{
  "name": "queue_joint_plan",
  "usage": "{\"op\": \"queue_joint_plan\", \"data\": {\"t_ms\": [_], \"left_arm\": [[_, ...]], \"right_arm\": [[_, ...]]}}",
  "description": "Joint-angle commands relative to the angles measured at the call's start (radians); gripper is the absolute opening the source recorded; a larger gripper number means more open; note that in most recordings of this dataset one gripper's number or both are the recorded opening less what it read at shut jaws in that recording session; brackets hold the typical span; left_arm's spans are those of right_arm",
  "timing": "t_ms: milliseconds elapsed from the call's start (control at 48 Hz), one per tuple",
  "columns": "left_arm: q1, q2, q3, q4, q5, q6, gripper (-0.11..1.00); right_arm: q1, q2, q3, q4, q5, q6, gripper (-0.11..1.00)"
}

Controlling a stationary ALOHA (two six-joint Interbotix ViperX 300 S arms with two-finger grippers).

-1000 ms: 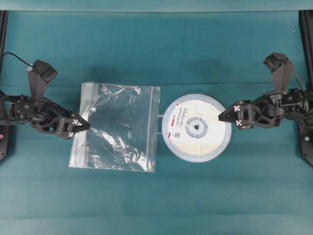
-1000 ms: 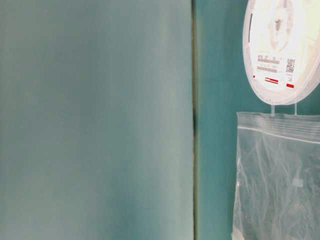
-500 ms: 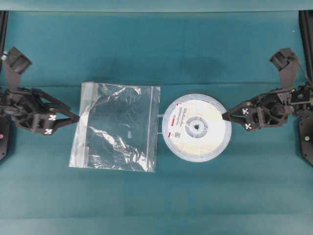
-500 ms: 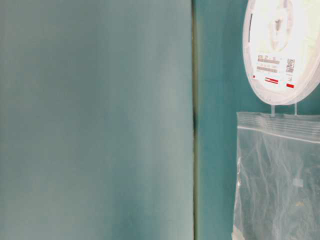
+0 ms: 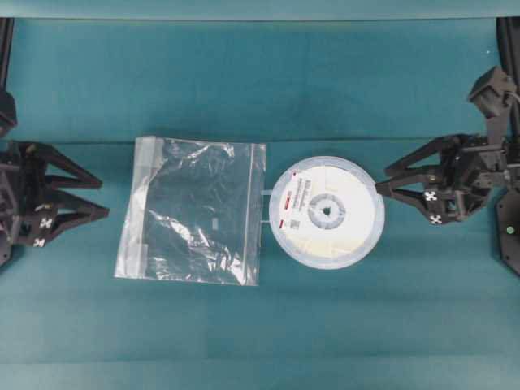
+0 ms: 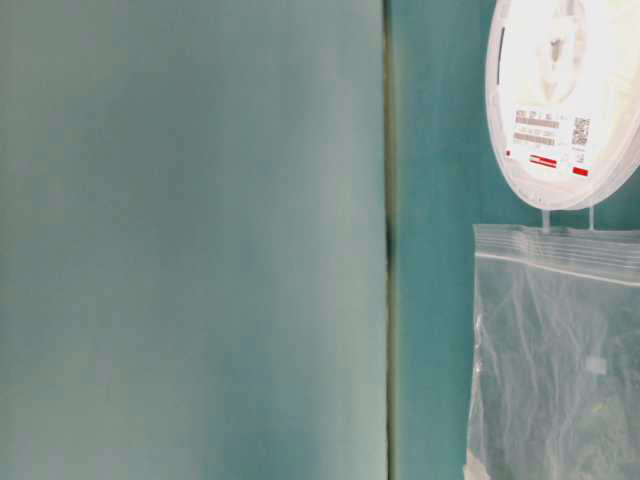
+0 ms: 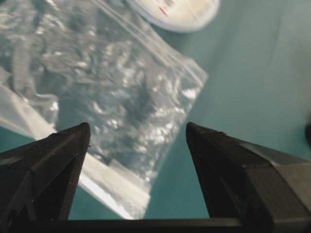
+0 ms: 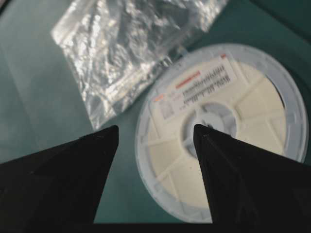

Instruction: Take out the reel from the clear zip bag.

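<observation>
The reel lies flat on the teal table, fully outside the clear zip bag, which lies flat and empty just left of it. The reel's label with the red stripe faces up. The reel also shows in the table-level view, the left wrist view and the right wrist view. The bag shows there too. My left gripper is open and empty, left of the bag, apart from it. My right gripper is open and empty at the reel's right edge.
The teal table stretches around both things. A dark seam runs down the table-level view. Black arm mounts stand at the far left and far right edges.
Both arms have drawn back outward from the bag and the reel. Both grippers have opened wide. The bag and the reel have stayed in place.
</observation>
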Motion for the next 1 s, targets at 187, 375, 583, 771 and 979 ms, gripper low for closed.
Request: {"op": "queue_joint_plan", "data": {"t_ms": [187, 375, 583, 771, 979], "left_arm": [[-0.018, -0.026, -0.014, 0.005, -0.003, 0.043, 0.87], [-0.018, -0.063, -0.018, 0.006, -0.002, 0.175, 0.87], [-0.018, -0.089, -0.023, 0.006, -0.002, 0.357, 0.86], [-0.017, -0.112, -0.026, 0.006, -0.002, 0.396, 0.86], [-0.017, -0.163, -0.038, 0.006, 0.003, 0.4, 0.86]], "right_arm": [[0.025, -0.083, -0.005, -0.063, 0.06, -0.17, 0.8], [0.026, -0.141, 0.0, -0.071, 0.092, -0.232, 0.8], [0.026, -0.199, 0.002, -0.089, 0.14, -0.247, 0.8], [0.026, -0.244, -0.002, -0.12, 0.163, -0.249, 0.8], [0.026, -0.293, -0.005, -0.198, 0.184, -0.249, 0.8]]}}
